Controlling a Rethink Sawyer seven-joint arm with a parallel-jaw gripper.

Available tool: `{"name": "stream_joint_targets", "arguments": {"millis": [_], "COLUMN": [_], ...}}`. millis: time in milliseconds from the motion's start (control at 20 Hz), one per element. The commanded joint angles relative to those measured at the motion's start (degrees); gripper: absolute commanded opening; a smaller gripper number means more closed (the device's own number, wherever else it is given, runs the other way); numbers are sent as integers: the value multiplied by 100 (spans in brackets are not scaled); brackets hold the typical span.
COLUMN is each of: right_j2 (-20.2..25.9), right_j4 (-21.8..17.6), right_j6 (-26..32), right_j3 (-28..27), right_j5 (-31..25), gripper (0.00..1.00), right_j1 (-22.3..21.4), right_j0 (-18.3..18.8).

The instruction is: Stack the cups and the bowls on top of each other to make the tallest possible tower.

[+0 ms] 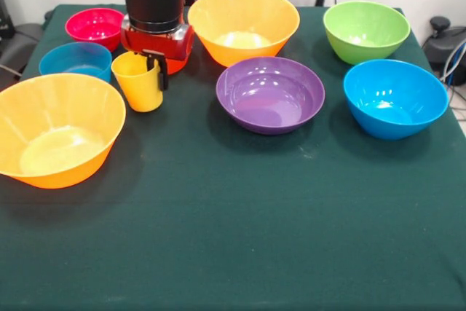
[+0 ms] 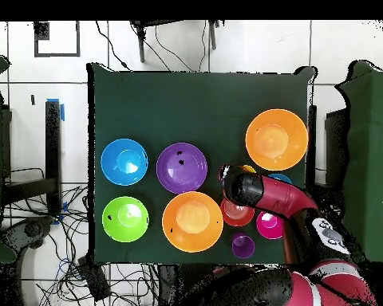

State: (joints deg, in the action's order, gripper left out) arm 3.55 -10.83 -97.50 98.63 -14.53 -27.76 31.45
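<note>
My gripper (image 1: 151, 74) is shut on the rim wall of the yellow cup (image 1: 140, 84), with one black finger outside it. The cup stands upright between the near large orange bowl (image 1: 58, 132) and the wide purple bowl (image 1: 269, 92). I cannot tell whether it touches the cloth. The second large orange bowl (image 1: 244, 23) is at the back. The green bowl (image 1: 366, 30) and medium blue bowl (image 1: 395, 97) are at the right. The small pink bowl (image 1: 95, 25) and small blue bowl (image 1: 75, 60) are at the left. A red-orange bowl (image 2: 236, 211) and the purple cup (image 2: 242, 245) show overhead near the arm (image 2: 266, 195).
The table (image 1: 240, 216) is covered with a dark green cloth. Its front edge holds nothing. Cables and chairs lie around the table in the overhead view.
</note>
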Motion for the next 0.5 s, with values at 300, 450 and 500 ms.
{"name": "stream_joint_targets", "arguments": {"millis": [300, 450, 500], "right_j2": [539, 521, 517], "right_j4": [443, 587, 635], "right_j6": [-537, -539, -558], "right_j3": [-659, -904, -958], "right_j5": [-815, -1138, -1207], "gripper": [0, 0, 0], "right_j1": [-179, -133, -129], "right_j0": [-114, -224, -262]}}
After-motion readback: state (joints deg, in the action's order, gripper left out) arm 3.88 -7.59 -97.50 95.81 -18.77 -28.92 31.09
